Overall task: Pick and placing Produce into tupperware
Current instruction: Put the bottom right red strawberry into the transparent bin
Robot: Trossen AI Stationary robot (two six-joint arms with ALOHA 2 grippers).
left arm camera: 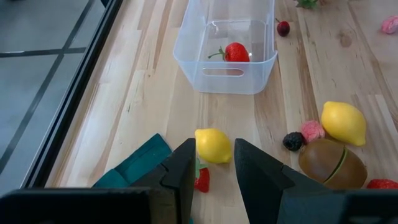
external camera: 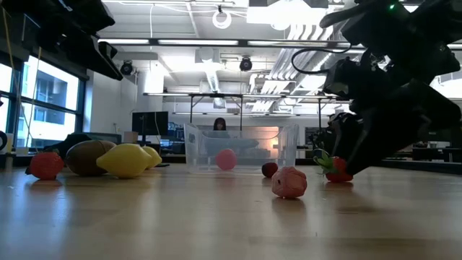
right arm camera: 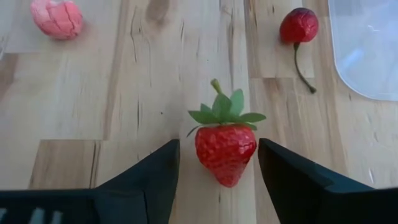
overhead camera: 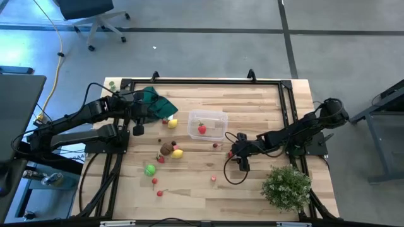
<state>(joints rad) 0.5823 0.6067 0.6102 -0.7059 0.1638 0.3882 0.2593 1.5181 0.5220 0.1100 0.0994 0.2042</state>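
Progress: you are early in the job. The tub (overhead camera: 207, 124) holds one red piece, a strawberry or tomato by the look of it (overhead camera: 202, 129), and nothing else that the pictures show.
Tub: it sits near the middle of the table (overhead camera: 252, 183), upright, with the lid nowhere in sight.
Right gripper (right arm camera: 217, 165): your right arm reaches in over the table beside the tub, with the fingers apart on either side of a strawberry (right arm camera: 226, 147). There is a gap on both sides, so it is not gripped yet. Judging by this, the strawberry is your next pick.
Left gripper (left arm camera: 214, 167): it hovers at the left part of the table by the dark green cloth (overhead camera: 156, 102). The fingers stand apart with nothing between them; a small lemon (left arm camera: 213, 145) lies just ahead of the tips.
Left to do: most of the produce is out on the wood. You can see a second lemon (left arm camera: 342, 122), a brown kiwi-like piece (left arm camera: 332, 163), a pink piece (left arm camera: 311, 130), a dark berry (left arm camera: 293, 141), a cherry (right arm camera: 299, 25), a green piece (overhead camera: 149, 169) and a few small red bits nearer the front edge.
Not part of it: the leafy plant (overhead camera: 287, 186) at the right front corner stays where it is.
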